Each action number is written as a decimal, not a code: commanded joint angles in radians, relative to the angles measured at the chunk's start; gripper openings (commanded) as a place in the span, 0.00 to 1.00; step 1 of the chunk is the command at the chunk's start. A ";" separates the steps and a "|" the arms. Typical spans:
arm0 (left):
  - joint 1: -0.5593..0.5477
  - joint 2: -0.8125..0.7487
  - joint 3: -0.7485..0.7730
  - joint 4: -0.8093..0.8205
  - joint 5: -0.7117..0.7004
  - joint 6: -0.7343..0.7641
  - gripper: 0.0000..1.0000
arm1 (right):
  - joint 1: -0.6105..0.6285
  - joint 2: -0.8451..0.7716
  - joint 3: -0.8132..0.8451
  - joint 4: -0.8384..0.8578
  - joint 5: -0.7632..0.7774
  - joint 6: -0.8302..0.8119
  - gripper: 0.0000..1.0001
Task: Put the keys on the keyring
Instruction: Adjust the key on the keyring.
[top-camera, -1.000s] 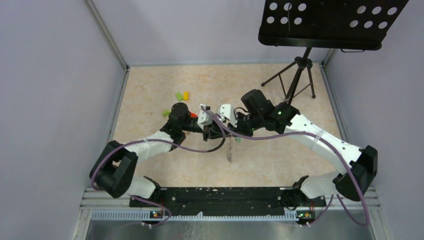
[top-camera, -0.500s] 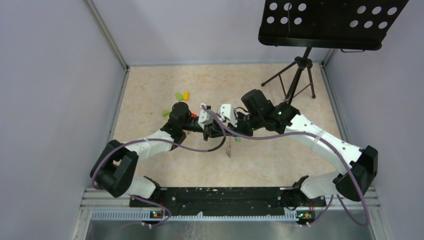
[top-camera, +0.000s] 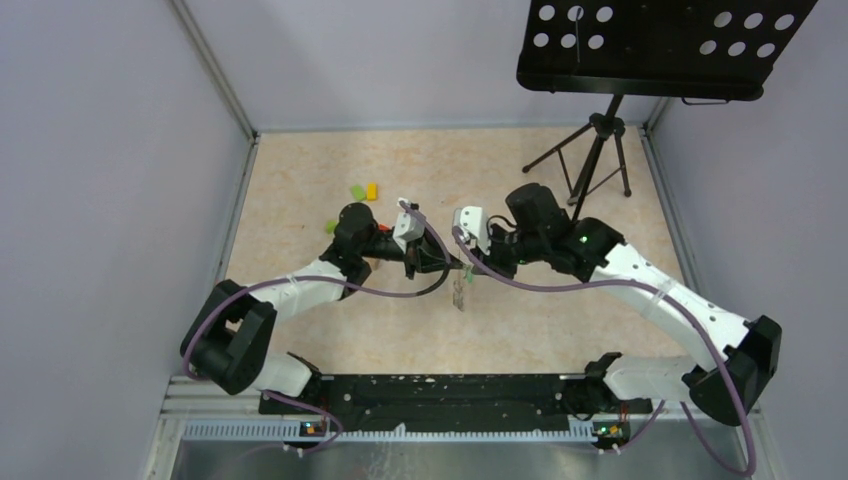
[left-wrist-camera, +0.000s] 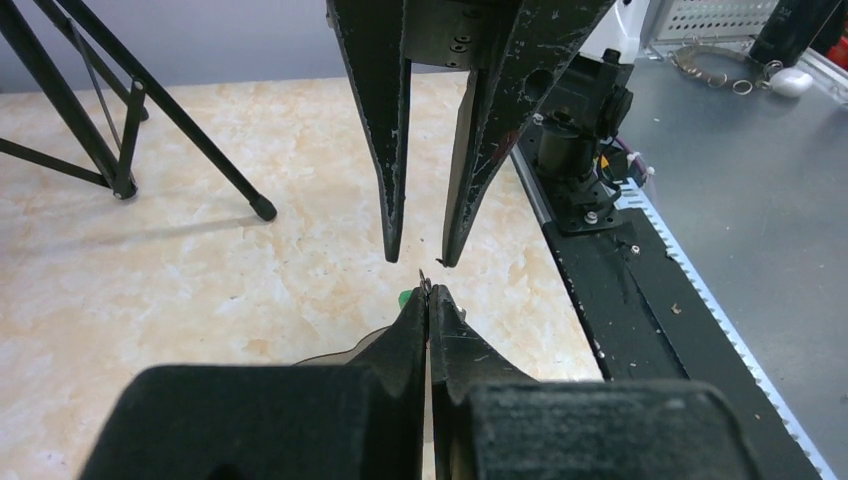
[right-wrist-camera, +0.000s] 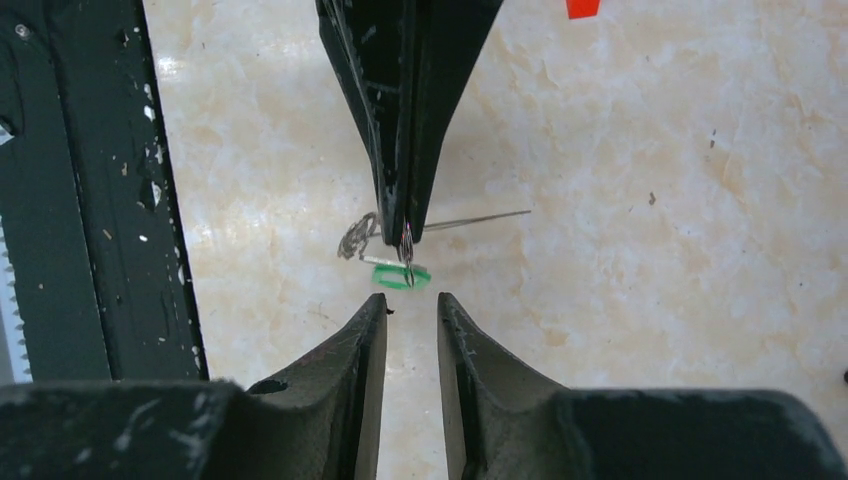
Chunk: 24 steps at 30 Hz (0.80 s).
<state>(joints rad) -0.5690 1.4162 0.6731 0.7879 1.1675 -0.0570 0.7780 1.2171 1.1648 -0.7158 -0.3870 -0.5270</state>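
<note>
**Handling.** The keys (right-wrist-camera: 388, 262) are small, thin, stiff metal, judged light and slick. One carries a green tag (right-wrist-camera: 402, 277). They hang in the air just under the tip of the left claw (right-wrist-camera: 405, 238), above the middle of the tabletop (top-camera: 520, 330) and not resting on it. A thin dark line running sideways from that tip is judged to be the keyring (right-wrist-camera: 480, 219) seen edge-on, though this is not certain. Such a loop would be springy wire, free to swing and turn about a single pinch.

**Claws.** The left claw is closed on a thin metal part at its very tip, apparently the keyring's wire. The right claw (right-wrist-camera: 410, 303) has its fingers parted with nothing between them. It sits tip to tip with the left, just beside the hanging bunch.

**Hold.** A key is best taken flat across its head, and the ring on its wire away from the opening.

**Surface and room.** The tabletop is pale, marbled, hard and smooth, so a dropped key would likely slide. Grey walls (top-camera: 100, 150) close three sides. A tripod stand (top-camera: 598, 150) is at the far right and small coloured blocks (top-camera: 364, 191) at the far left, both well apart from the work
</note>
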 joint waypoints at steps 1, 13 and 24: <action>0.010 -0.027 0.008 0.153 0.019 -0.114 0.00 | -0.039 -0.063 -0.029 0.062 -0.066 0.011 0.27; 0.013 -0.009 -0.035 0.380 0.045 -0.281 0.00 | -0.112 -0.119 -0.081 0.159 -0.258 0.026 0.33; 0.013 -0.006 -0.044 0.372 0.054 -0.258 0.00 | -0.114 -0.094 -0.053 0.159 -0.357 -0.005 0.30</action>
<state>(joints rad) -0.5587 1.4162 0.6342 1.0996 1.2118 -0.3134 0.6708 1.1248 1.0843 -0.5934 -0.6727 -0.5144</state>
